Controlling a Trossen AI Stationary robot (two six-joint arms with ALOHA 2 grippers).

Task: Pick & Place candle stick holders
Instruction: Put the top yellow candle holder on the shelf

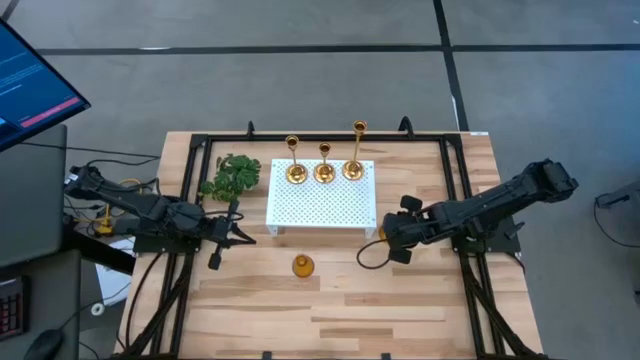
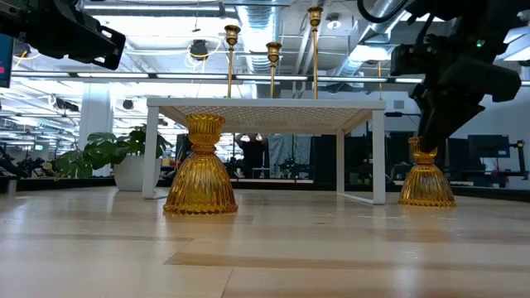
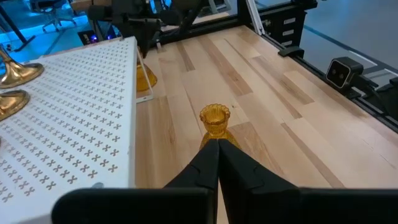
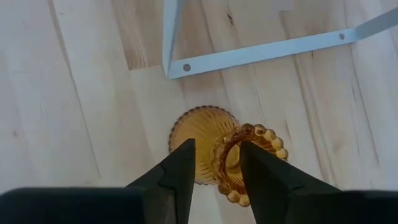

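Three slim gold candle stick holders (image 1: 324,165) stand on their round bases along the far edge of a white perforated stand (image 1: 320,205). One squat amber holder (image 1: 302,265) stands on its base on the bare board near the front. A second amber holder (image 4: 211,140) stands upright by the stand's right near leg, under my right gripper (image 4: 217,168). That gripper is open and points steeply down: one finger is outside the cup and the other is over its mouth. My left gripper (image 3: 217,149) is shut and hovers beside the plant, pointing level at the first amber holder (image 3: 214,119). My right gripper comes slanting from above onto the second amber holder's beaded cup rim (image 4: 227,186). One finger (image 4: 180,171) is outside the cup with a gap showing, and the other (image 4: 264,177) covers the mouth. Whether either finger touches, I cannot tell. The holder stands upright on the board (image 2: 426,178).
A green leafy plant stands in a white pot left of the stand. Black frame rails (image 1: 190,190) run along the table's left, right and far sides. A monitor and cables sit off the left edge. Bare board (image 1: 400,300) spreads toward the near edge.
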